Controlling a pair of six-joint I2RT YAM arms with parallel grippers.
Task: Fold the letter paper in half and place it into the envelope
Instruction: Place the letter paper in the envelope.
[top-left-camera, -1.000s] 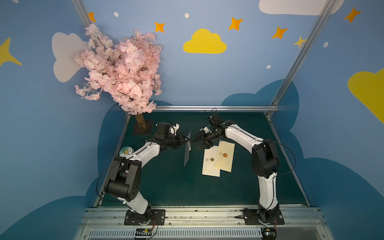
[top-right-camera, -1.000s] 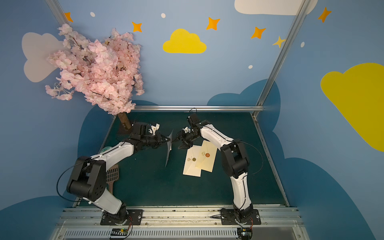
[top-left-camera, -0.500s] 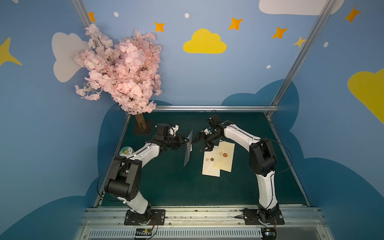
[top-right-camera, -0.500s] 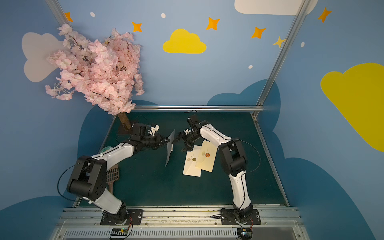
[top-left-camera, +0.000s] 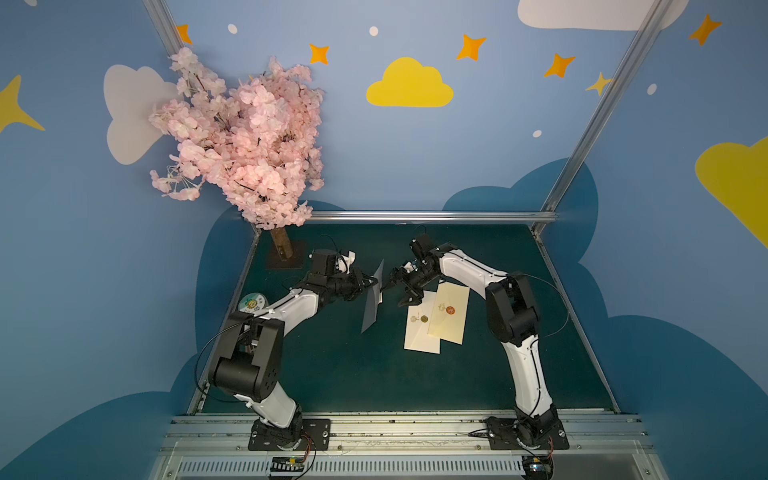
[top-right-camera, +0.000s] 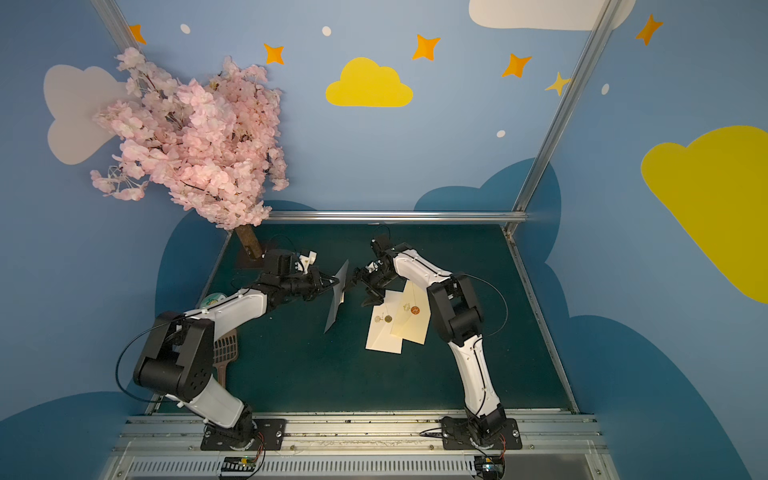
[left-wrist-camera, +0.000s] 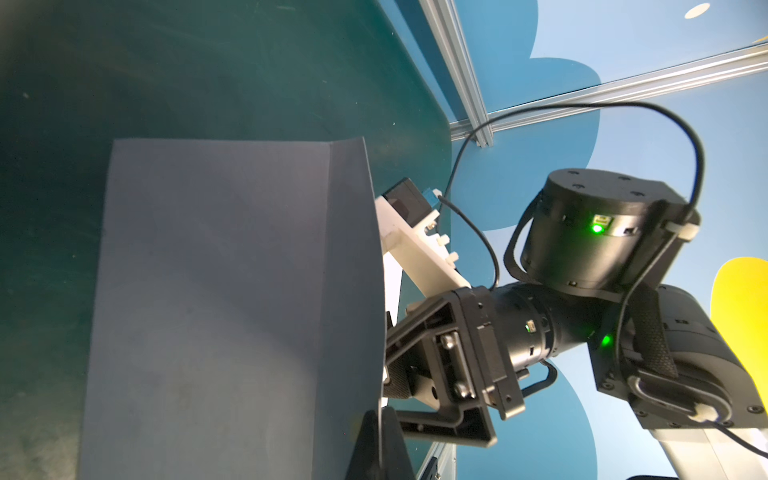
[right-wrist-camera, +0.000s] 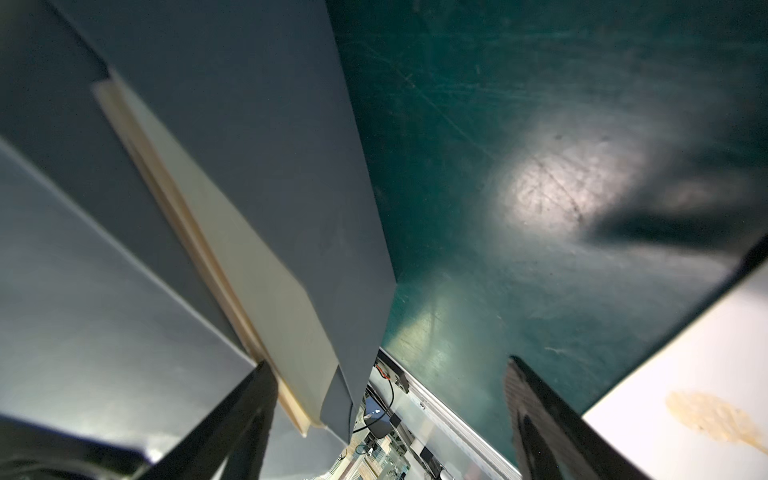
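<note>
One orange-sealed envelope (top-left-camera: 449, 316) partly covers the gold-sealed envelope (top-left-camera: 417, 334) beneath it.

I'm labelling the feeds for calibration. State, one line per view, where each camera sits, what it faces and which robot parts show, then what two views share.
Top views: high above the base rail, looking down and back over the table; both arms whole.
Left wrist: on the left arm, facing the grey paper clamped in the left gripper; both own fingertips, the right arm beyond.
Right wrist: on the right arm, looking past the open right gripper at paper, table, an envelope.
Both wrist views share the paper.
</note>
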